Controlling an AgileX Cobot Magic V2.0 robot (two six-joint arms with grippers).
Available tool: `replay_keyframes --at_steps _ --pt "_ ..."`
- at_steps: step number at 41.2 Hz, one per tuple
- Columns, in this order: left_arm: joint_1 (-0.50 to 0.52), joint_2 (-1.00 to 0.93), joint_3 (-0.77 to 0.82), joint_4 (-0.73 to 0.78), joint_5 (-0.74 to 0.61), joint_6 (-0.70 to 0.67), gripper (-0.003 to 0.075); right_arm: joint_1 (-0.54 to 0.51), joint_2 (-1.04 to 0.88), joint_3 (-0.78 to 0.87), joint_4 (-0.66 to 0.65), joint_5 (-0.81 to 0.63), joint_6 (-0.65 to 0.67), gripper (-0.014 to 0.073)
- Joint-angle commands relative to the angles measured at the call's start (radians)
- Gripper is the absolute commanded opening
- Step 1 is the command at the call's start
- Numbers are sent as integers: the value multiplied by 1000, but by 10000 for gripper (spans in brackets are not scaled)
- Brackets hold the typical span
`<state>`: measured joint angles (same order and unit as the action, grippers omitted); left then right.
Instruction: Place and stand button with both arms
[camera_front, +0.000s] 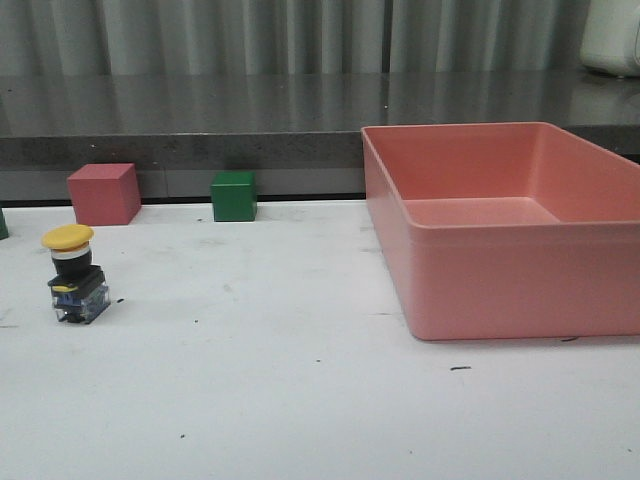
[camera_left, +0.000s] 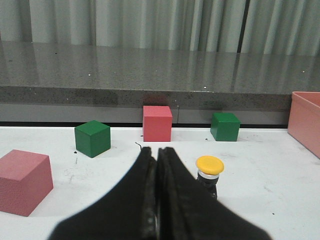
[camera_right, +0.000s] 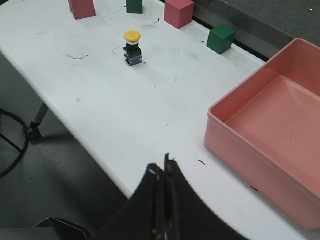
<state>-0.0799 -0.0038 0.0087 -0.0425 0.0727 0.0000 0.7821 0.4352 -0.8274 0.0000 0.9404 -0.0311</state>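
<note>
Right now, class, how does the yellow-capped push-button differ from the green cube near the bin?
The push-button has a yellow mushroom cap on a black-and-clear base; the green cube is one plain colour. The push-button stands forward on the white table; the green cube sits at its back edge. The push-button is narrower. Both rest upright, untouched.

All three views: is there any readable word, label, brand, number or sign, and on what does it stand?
None can be read.
The button: a small yellow patch on its base, too small to tell if it bears print.
The pink bin, the cubes and the table: only plain surfaces and dark specks.
Both grippers, left and right: plain black fingers, pressed together.
</note>
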Motion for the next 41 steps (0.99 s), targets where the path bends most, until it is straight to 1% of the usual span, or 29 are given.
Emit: replay_keyframes --at_steps 1,5,12,15,21,30,39,41 --pt "2 -22 15 -9 -93 -8 -20 -31 -24 16 -11 -90 -10 -68" --pt "2 -22 15 -9 -93 -8 -20 -133 -84 92 -16 -198 -10 -68" --pt "2 -22 15 -9 -93 -8 -20 -362 -232 314 -16 -500 -10 -68" --pt "2 -22 15 -9 -93 -8 -20 -444 -292 408 -16 -602 -10 -68" --pt "2 -22 15 -9 -93 -8 -20 -586 -367 588 -15 -757 -10 -68" --pt "2 -22 15 -9 -93 -8 -20 -685 -440 759 -15 -924 -10 -68" --pt "2 -22 15 -9 -93 -8 -20 -759 -463 853 -15 -1021 -10 -68" --pt "2 -22 15 -9 -93 -8 -20 -769 -463 851 -15 -1012 -9 -68"
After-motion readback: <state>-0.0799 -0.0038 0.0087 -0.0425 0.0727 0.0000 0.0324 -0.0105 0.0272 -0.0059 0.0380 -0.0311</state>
